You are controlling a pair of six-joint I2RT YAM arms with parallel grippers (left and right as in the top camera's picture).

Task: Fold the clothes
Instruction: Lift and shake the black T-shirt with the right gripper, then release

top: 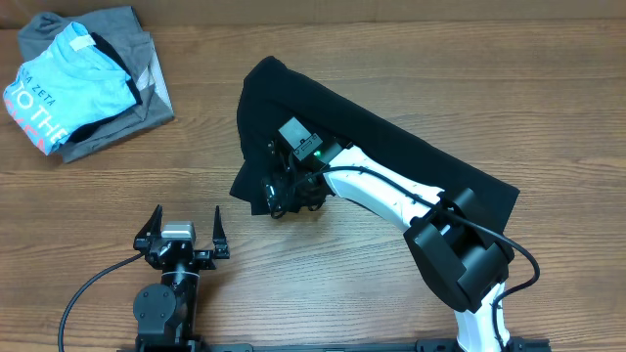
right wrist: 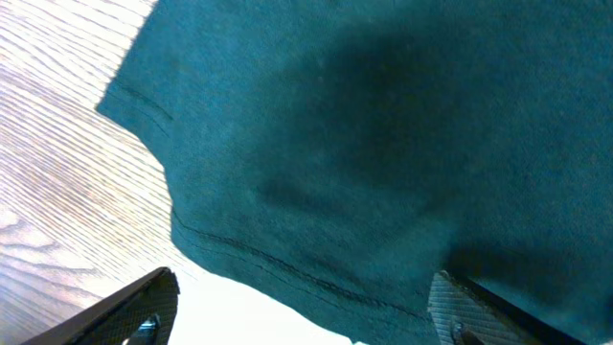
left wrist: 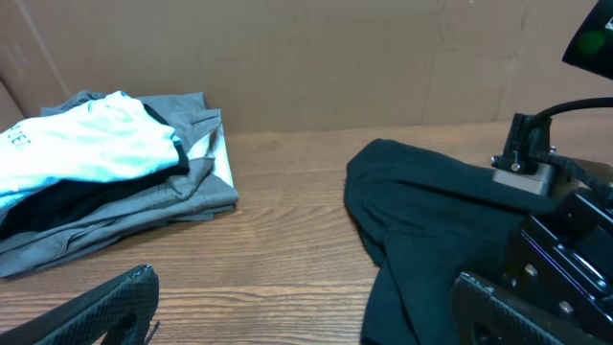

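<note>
The black T-shirt (top: 391,147) lies in a diagonal band across the table's middle, partly folded over itself. It also shows in the left wrist view (left wrist: 431,230) and fills the right wrist view (right wrist: 383,144), where a stitched hem runs across. My right gripper (top: 284,191) is open and hangs over the shirt's lower left corner, its fingers (right wrist: 306,307) spread either side of the hem, holding nothing. My left gripper (top: 183,233) is open and empty near the front edge, left of the shirt; its fingers (left wrist: 306,307) show wood between them.
A pile of folded clothes, a light blue printed shirt (top: 68,83) on a grey garment (top: 147,103), sits at the back left corner; it also shows in the left wrist view (left wrist: 96,163). A cardboard wall (left wrist: 335,57) stands behind the table.
</note>
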